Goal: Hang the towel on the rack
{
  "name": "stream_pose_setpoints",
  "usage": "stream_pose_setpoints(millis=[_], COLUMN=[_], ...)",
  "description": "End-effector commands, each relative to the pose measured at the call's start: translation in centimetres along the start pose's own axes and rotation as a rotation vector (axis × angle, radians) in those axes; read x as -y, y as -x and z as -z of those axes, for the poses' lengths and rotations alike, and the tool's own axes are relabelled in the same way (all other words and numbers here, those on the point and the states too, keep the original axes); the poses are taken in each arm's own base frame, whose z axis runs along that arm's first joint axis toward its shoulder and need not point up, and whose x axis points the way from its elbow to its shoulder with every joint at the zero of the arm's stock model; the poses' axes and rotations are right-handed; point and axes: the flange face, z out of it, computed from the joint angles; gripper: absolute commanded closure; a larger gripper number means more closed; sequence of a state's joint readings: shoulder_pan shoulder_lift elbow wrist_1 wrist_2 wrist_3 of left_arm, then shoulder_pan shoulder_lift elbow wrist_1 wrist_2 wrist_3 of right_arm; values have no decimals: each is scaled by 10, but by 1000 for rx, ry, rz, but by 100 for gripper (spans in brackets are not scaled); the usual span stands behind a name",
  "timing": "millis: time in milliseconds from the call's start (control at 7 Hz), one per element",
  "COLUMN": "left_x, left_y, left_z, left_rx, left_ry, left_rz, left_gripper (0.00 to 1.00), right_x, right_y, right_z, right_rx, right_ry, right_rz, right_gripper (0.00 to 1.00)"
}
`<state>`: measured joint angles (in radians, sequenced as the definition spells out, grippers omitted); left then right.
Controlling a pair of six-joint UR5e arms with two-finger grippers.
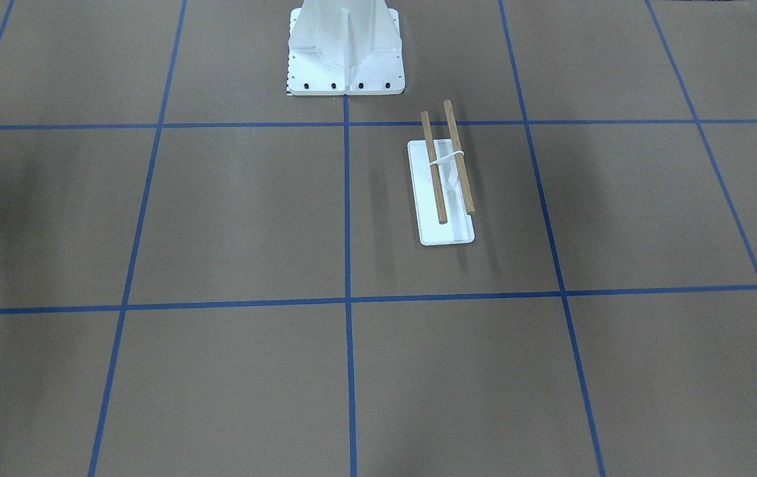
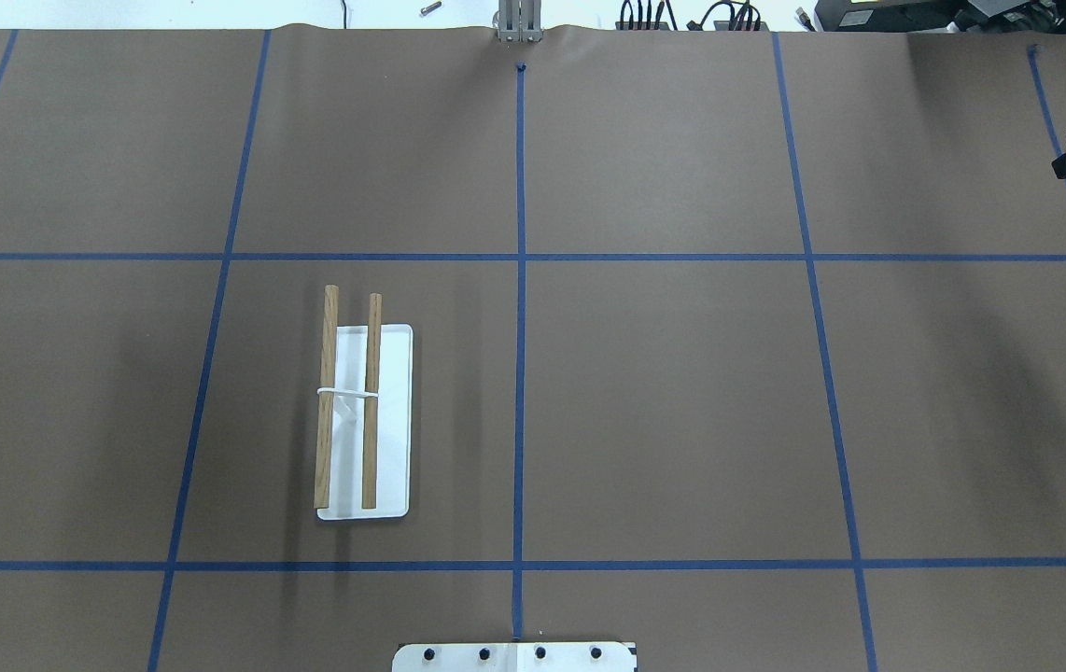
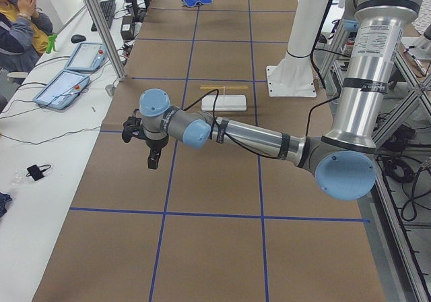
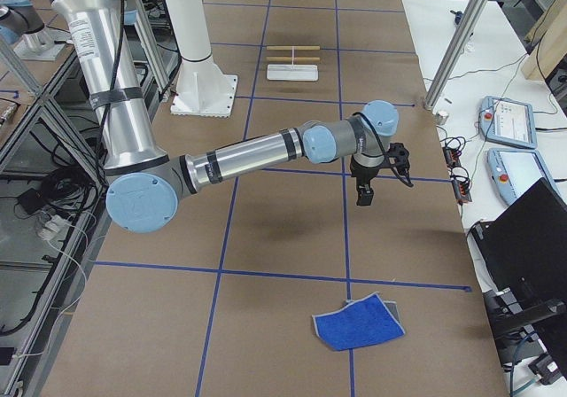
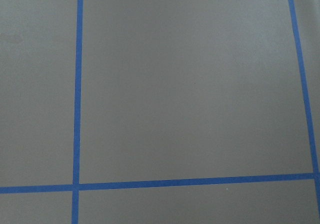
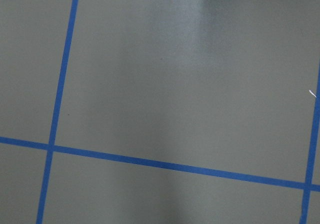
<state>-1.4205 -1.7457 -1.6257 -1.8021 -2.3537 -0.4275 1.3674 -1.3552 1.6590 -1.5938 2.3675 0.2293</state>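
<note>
The towel (image 4: 357, 323) lies flat on the worktop (image 4: 283, 237) at the robot's right end, well apart from the rack (image 2: 360, 411), which stands upright left of centre. The left end effector (image 3: 153, 160) and the right end effector (image 4: 364, 195) hang above the worktop. Whether their fingers are spread or pressed together cannot be told.

the brown table (image 2: 664, 411) before me is marked into large squares by blue tape lines (image 2: 521, 280). a white bolted pedestal (image 1: 345, 46) stands at its near middle edge. beside the table runs a white bench (image 3: 27, 174) with two tablet-like pendants (image 3: 62, 87), an aluminium post (image 3: 101, 25) and loose cables. a seated person (image 3: 23, 22) holds both palms pressed together.
</note>
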Motion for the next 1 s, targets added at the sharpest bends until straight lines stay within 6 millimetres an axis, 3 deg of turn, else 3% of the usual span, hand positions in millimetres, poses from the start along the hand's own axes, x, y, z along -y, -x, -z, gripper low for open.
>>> stream_pose_setpoints(millis=[0, 286, 571, 857], left_x=[-1, -2, -5, -13], left_y=[-1, 1, 6, 21], left_z=[1, 0, -4, -14], left_rx=[1, 2, 3, -2], left_ry=[-2, -1, 8, -3], left_rz=[7, 11, 13, 5], left_gripper=[2, 2, 2, 2], right_x=[-7, -7, -7, -30], right_y=[-2, 6, 27, 17], right_z=[1, 7, 5, -18], right_rx=[-2, 2, 18, 40], right_ry=[-1, -14, -19, -58], right_rz=[-8, -40, -28, 48], right_gripper=[0, 0, 0, 0])
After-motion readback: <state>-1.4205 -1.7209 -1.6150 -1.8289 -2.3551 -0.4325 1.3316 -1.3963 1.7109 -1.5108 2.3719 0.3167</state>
